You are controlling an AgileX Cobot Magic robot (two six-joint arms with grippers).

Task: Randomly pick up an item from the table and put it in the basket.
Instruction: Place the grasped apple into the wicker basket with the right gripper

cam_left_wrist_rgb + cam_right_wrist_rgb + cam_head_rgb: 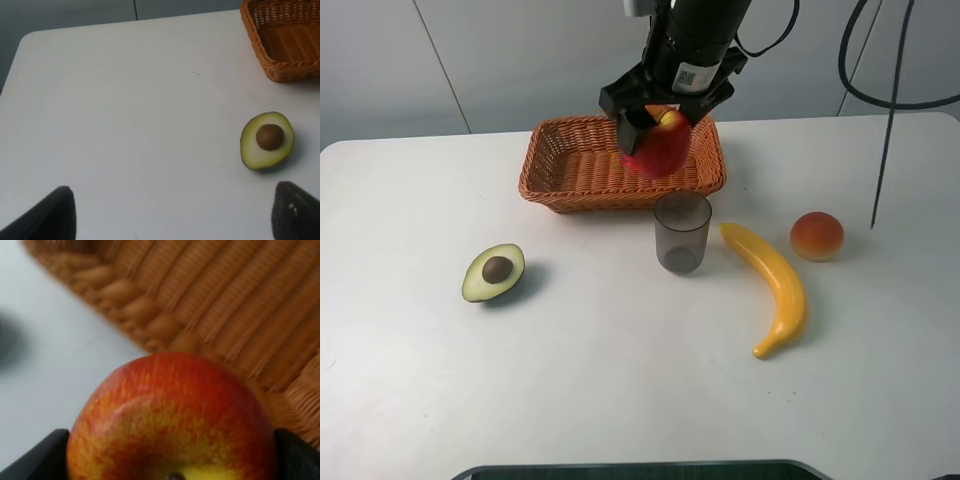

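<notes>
The right pincer [662, 128] pinched the red apple [658, 150] over the wicker basket [560, 185], close to its near rim. Just in front, on the counter [620, 360], stood a grey cup [682, 235]. A banana [775, 285], a peach-like fruit [817, 236] and a halved avocado [493, 272] lay around. The left pincer [175, 215] hung spread beside the avocado.

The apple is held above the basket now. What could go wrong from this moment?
1. The apple hangs in the right gripper near the front rim of the basket; released here, it might strike the rim and bounce out.
2. It could then topple the grey cup standing just in front.
</notes>
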